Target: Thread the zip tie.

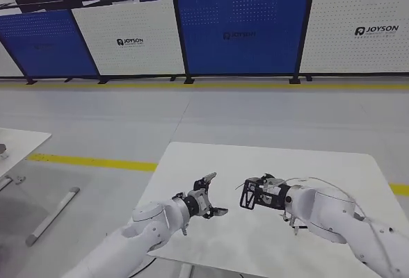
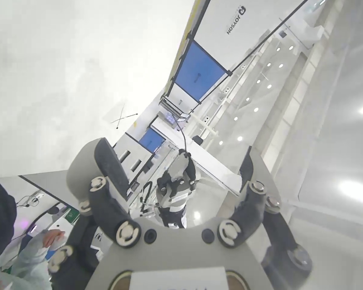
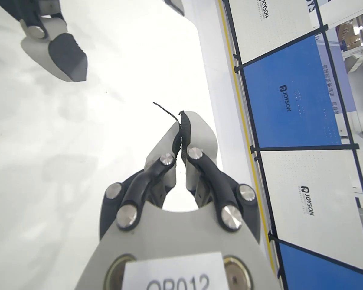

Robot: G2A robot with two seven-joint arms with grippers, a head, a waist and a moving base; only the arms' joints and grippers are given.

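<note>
Right wrist view: the right claw (image 3: 181, 119) is pinched tight on the zip tie (image 3: 165, 110), with a thin black tail poking out past its tips. Across from it the left claw (image 1: 215, 194) gapes wide, holding nothing, above the desk (image 1: 316, 167). The risk, I'd say, is that thin tail: a misjudged approach could bend it or miss it. Both forearms angle inward, low over the desk, claws facing each other.

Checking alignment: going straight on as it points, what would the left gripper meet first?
Probably the right gripper, shut on a thin black zip tie; it sits centred between the open fingers of the left gripper; depth unclear.
</note>
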